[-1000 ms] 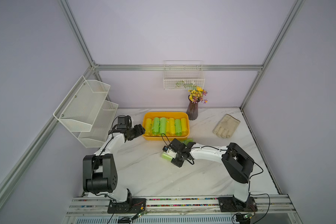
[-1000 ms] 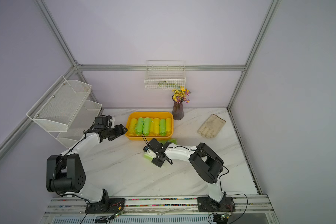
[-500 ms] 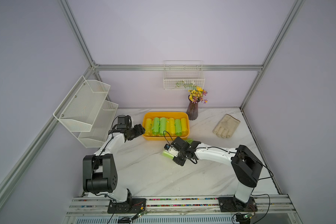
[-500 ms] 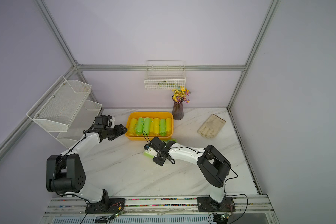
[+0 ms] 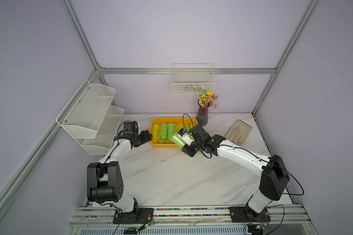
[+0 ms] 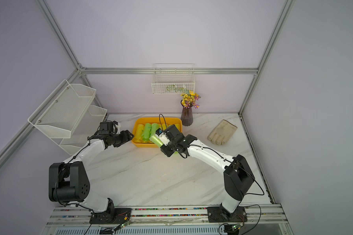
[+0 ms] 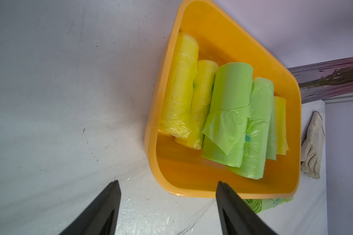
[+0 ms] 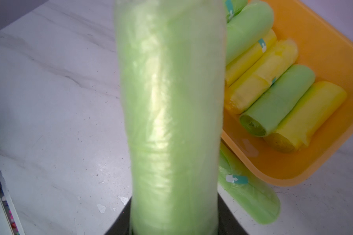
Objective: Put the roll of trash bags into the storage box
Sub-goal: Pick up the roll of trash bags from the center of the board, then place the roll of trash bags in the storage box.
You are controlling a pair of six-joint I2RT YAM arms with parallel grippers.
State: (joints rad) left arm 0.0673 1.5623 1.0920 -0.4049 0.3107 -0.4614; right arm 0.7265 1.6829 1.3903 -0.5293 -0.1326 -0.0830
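Green roll of trash bags (image 8: 171, 114) fills right jaws; left jaws gape.

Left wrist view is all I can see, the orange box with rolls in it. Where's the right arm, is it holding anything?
Observer: Yes. The right gripper is shut on a green roll, held clear of the table.
Operator: Is it in the storage box yet?
Observer: No. In a top view it hangs by the box's front rim, toward the right half.
Operator: How is it gripped?
Observer: By one end; the rest sticks out past the fingers.
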